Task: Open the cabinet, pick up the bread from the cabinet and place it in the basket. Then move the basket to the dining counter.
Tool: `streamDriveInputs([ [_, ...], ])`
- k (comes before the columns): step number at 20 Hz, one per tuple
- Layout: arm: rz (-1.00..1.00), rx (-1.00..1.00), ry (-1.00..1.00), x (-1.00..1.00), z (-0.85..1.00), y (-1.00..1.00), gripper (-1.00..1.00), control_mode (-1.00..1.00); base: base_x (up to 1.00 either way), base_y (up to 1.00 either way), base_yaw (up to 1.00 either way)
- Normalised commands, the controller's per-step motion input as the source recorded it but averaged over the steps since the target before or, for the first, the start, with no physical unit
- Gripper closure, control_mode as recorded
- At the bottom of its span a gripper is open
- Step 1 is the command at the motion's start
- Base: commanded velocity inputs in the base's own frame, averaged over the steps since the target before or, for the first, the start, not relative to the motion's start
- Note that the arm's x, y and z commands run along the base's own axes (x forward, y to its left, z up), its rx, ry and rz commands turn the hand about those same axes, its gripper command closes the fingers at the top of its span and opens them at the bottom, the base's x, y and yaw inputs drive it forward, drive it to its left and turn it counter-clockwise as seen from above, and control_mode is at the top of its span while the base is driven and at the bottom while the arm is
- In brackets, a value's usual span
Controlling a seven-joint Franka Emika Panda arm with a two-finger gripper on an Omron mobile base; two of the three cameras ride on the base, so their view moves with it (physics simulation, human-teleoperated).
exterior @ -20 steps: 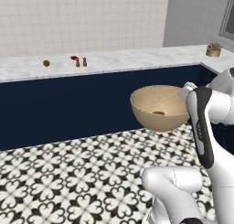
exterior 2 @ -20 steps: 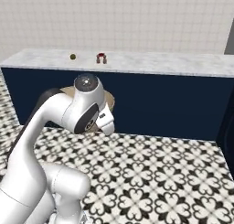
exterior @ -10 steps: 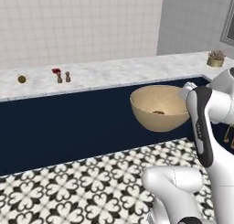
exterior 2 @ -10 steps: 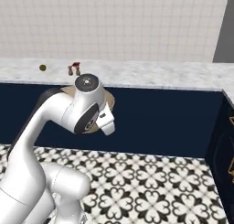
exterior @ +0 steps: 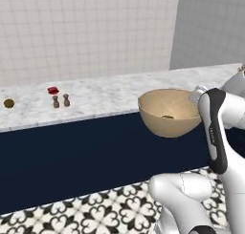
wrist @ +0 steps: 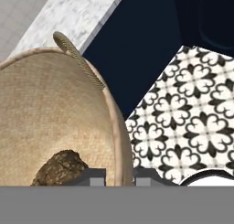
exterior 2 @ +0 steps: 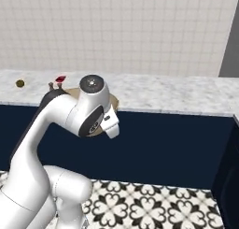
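My gripper [wrist: 119,175] is shut on the rim of the round tan basket [wrist: 55,113], one finger inside the wall and one outside. The bread [wrist: 61,168], a dark-brown lumpy roll, lies in the bottom of the basket, and a small woven loop [wrist: 77,58] stands on the rim. In the left base view the basket [exterior: 165,123] hangs in the air at the arm's end, in front of the dining counter [exterior: 105,97], with the bread [exterior: 167,117] showing inside. The basket's rim [exterior 2: 113,101] peeks out behind the arm in the right base view. The cabinet is out of view.
Two brown shakers [exterior: 61,101], a small red thing [exterior: 52,90] and a brown ball [exterior: 8,103] stand on the counter's left part. The counter's navy front [exterior 2: 163,144] drops to a black-and-white patterned floor [exterior 2: 149,204]. A tiled wall backs the counter.
The whole picture has shifted: the base has driven nearer to the counter, which now looms larger. The basket stays held in the same place relative to the arm.
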Motion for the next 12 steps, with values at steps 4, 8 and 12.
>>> streamDriveInputs([
  [4, 0.0, 0.0, 0.0, 0.0, 0.0, 0.0, 1.0, 1.0, 1.0, 0.11, 0.07],
  [8, 0.0, 0.0, 0.0, 0.0, 0.0, 0.0, 1.0, 1.0, 1.0, 0.01, 0.08],
  [12, 0.0, 0.0, 0.0, 0.0, 0.0, 0.0, 1.0, 1.0, 1.0, 0.0, 0.14],
])
